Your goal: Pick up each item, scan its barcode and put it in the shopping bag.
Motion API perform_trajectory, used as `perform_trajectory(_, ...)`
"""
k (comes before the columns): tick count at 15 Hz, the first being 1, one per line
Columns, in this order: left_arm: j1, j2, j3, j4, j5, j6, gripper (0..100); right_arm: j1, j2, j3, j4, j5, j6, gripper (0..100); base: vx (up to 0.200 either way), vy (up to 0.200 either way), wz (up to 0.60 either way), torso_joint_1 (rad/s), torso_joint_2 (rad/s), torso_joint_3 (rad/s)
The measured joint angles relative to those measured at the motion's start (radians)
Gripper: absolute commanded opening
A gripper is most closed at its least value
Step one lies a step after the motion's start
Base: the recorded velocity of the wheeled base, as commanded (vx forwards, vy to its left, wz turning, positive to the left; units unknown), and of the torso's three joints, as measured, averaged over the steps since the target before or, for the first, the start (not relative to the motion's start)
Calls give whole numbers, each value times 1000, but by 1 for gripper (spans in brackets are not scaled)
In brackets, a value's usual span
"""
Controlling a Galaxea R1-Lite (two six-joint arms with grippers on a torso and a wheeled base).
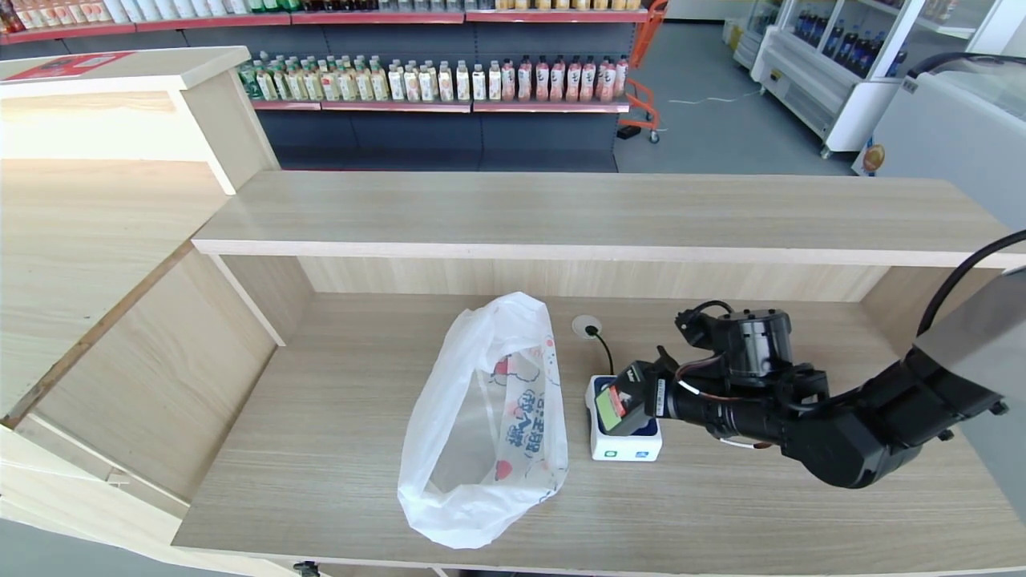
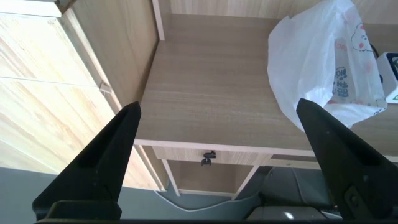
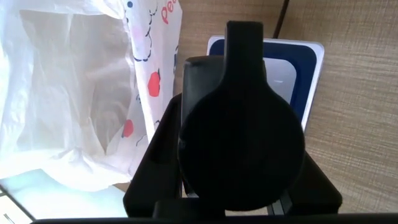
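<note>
A white plastic shopping bag (image 1: 481, 417) lies open on the lower counter. Just right of it stands a white and blue barcode scanner (image 1: 629, 441) with a black cable. My right gripper (image 1: 624, 401) is shut on a small dark item with a green and red label (image 1: 611, 407), holding it right over the scanner. In the right wrist view the item (image 3: 239, 137) is a dark round shape in front of the scanner (image 3: 305, 59), with the bag (image 3: 74, 93) beside it. My left gripper (image 2: 217, 155) hangs open off the counter's front edge, away from the bag (image 2: 323, 56).
A raised wooden ledge (image 1: 593, 212) runs along the back of the counter (image 1: 337, 449). A wooden side wall (image 1: 152, 369) closes the left end. Store shelves with bottles (image 1: 433, 80) and fridges (image 1: 834, 56) stand far behind.
</note>
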Motion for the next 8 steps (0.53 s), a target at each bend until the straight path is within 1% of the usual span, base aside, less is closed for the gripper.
perform_trajectory(5,0,0,0,0,0,0,100,0,10,3,-24,2,1,0,0,0,0,0,0,0)
perform_trajectory(8,0,0,0,0,0,0,100,-12,-41,5,-34,3,5,0,0,0,0,0,0,0)
